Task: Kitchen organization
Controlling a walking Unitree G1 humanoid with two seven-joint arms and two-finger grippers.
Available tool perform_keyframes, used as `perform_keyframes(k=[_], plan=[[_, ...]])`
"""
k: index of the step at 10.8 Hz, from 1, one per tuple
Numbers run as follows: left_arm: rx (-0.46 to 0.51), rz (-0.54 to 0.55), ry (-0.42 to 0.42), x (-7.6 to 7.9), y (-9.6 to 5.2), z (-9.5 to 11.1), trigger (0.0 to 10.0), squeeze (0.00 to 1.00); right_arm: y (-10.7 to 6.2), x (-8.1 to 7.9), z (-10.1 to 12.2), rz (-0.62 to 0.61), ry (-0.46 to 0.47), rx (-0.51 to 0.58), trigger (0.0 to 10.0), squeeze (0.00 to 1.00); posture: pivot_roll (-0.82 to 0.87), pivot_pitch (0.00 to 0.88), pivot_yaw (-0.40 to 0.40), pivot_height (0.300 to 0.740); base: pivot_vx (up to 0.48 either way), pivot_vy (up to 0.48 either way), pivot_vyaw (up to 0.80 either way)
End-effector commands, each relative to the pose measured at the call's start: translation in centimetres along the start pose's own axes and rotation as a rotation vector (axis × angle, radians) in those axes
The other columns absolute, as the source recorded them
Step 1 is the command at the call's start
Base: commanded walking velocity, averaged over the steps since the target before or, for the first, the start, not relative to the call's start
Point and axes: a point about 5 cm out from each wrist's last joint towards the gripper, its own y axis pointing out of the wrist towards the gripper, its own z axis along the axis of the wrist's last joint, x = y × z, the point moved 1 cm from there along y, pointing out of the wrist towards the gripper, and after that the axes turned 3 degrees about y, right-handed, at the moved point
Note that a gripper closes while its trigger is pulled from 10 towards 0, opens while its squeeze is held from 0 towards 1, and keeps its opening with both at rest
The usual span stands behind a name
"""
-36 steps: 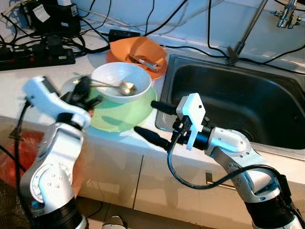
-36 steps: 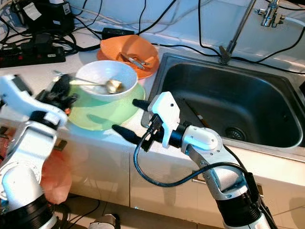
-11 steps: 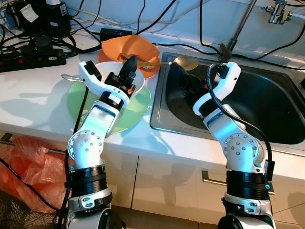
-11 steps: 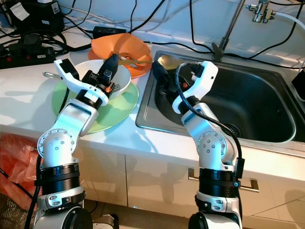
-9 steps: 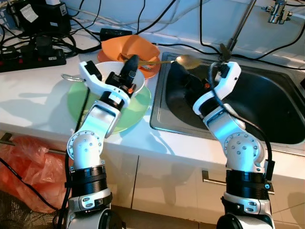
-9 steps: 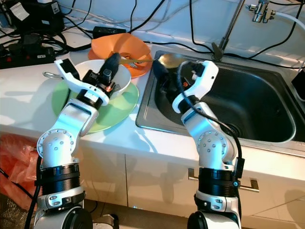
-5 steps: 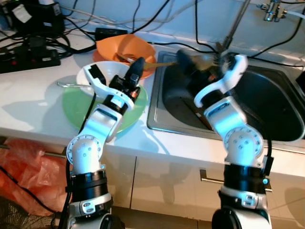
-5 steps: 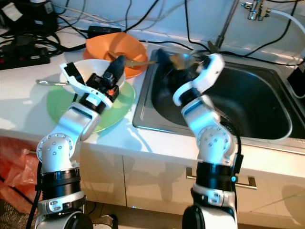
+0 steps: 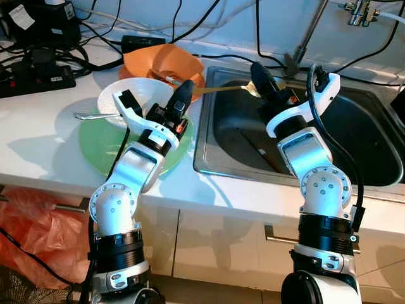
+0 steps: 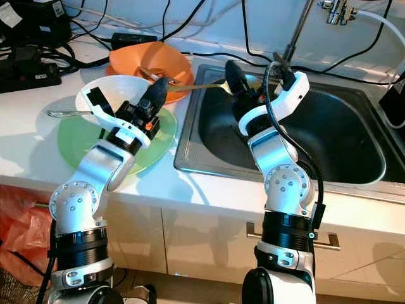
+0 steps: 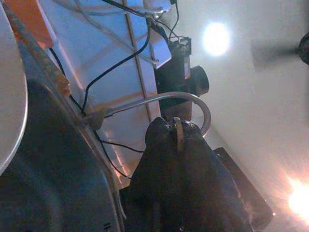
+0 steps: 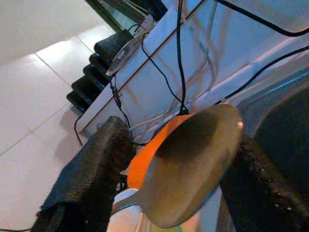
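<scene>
Left gripper [image 9: 183, 96] pinches the handle of a spoon [image 9: 221, 90] that spans from above the orange bowl [image 9: 158, 63] to the sink [image 9: 354, 158]. Right gripper [image 9: 266, 85] hangs spread around the spoon's bowl, over the sink's far-left corner.

Two silver arms built of rounded, jointed segments rise from black ribbed collars with small silver fasteners at the shoulders. White angular housings cap each wrist, the left one showing an orange-red part. The left gripper [image 9: 181, 96] and right gripper [image 9: 266, 81] have long, textured black fingers. Black cables loop along both forearms.
</scene>
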Motion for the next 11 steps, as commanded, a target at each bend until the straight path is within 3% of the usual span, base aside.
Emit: perform_keyframes(k=[1, 9, 10, 11], plan=[[-0.011, -0.027, -0.044, 0.8, 0.3, -1.1, 0.0, 0.0, 0.2, 0.0, 0.5, -0.006, 0.028, 0.027, 0.0, 0.0, 0.04, 0.095, -0.102, 0.74, 0.0, 0.0, 0.0], [0.007, -0.007, -0.035, 0.6, 0.3, -0.7, 0.0, 0.0, 0.2, 1.1, -0.2, -0.069, 0.08, 0.01, 0.0, 0.0, 0.05, 0.092, -0.105, 0.74, 0.0, 0.0, 0.0], [-0.003, 0.007, -0.01, 0.5, 0.3, -0.8, 9.9, 0.0, 0.2, 1.2, -0.2, -0.073, 0.082, 0.011, 0.0, 0.0, 0.05, 0.09, -0.106, 0.74, 0.0, 0.0, 0.0], [-0.029, 0.031, 0.049, 0.4, 0.4, -1.2, 9.9, 0.0, 0.2, 1.3, -0.2, -0.074, 0.078, 0.01, 0.0, 0.0, 0.06, 0.089, -0.106, 0.74, 0.0, 0.0, 0.0]])
